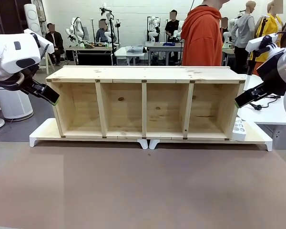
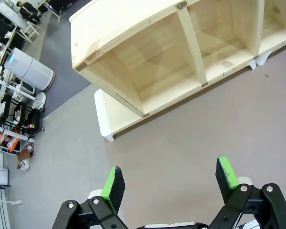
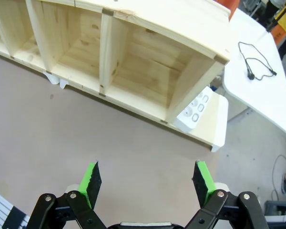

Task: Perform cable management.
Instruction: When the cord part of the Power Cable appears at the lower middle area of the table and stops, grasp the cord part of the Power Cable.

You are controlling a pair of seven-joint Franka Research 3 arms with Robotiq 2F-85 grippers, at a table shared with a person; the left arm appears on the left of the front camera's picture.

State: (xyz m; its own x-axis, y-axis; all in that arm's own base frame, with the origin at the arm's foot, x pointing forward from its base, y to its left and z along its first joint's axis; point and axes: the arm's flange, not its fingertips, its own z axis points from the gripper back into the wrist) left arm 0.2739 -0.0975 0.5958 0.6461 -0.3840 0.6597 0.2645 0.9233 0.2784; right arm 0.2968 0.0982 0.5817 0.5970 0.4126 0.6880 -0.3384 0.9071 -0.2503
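One wooden shelf (image 1: 143,75) fronts the person (image 1: 201,38), white power strip (image 1: 238,130) beside its end.

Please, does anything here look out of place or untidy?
The small white power strip lies on the low board beside the outer right end of the pale wooden four-compartment shelf. A thin black cord lies loose on the white side table.

Desk (image 1: 133,191) is carrying 2 white risers (image 1: 43,131) end to end; wood shelf (image 1: 143,74) sitting across both, power strip (image 1: 238,129) lying flat at shelf's R end.
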